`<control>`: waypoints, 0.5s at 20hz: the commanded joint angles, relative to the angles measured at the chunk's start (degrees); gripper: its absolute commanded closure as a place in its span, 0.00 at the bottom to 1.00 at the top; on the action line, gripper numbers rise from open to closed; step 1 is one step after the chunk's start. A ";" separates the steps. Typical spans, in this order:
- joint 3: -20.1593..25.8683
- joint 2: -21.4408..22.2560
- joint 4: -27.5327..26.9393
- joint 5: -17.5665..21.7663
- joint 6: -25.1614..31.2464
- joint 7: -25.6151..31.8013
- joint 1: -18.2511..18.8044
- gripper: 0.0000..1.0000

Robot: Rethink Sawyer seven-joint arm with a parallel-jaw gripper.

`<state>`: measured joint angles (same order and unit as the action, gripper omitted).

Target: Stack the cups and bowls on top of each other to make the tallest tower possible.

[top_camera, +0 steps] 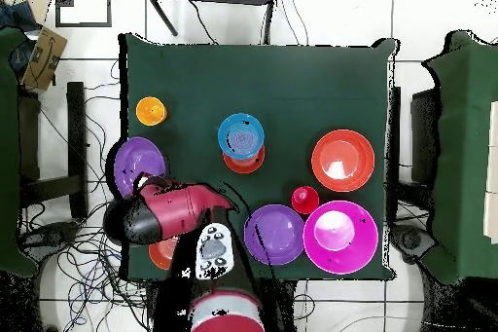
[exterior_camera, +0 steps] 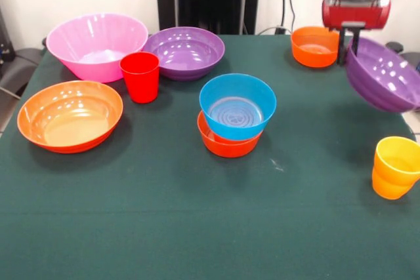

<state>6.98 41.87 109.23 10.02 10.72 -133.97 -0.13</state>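
Note:
My gripper (exterior_camera: 348, 45) is shut on the rim of a wide purple bowl (exterior_camera: 384, 75), which hangs tilted above the table's right side. In the overhead view, the gripper (top_camera: 146, 185) sits at the edge of that purple bowl (top_camera: 134, 165). A blue bowl (exterior_camera: 237, 105) rests on a small orange bowl (exterior_camera: 226, 143) mid-table, forming a low tower. A second small orange bowl (exterior_camera: 315, 46) stands just left of the gripper. A yellow-orange cup (exterior_camera: 396, 167), deeper orange at its base, stands near the right edge. A red cup (exterior_camera: 140, 77) stands on the left.
At the far left stands a large pink bowl (exterior_camera: 97, 44), with another purple bowl (exterior_camera: 185, 50) next to it. The large orange bowl (exterior_camera: 70, 115) lies nearer at the left. The arm (top_camera: 180, 213) partly covers the small orange bowl (top_camera: 163, 252) from above.

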 commanded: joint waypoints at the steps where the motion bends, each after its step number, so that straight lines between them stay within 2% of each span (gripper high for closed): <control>1: 8.65 11.01 2.11 -3.51 15.02 3.23 4.05 1.00; 7: 8.91 13.82 -1.78 -2.25 22.00 7.79 7.27 1.00; 10: 11.10 14.27 -2.74 -1.55 23.64 10.98 10.84 1.00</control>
<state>11.17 53.13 109.34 8.44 26.65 -133.97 6.84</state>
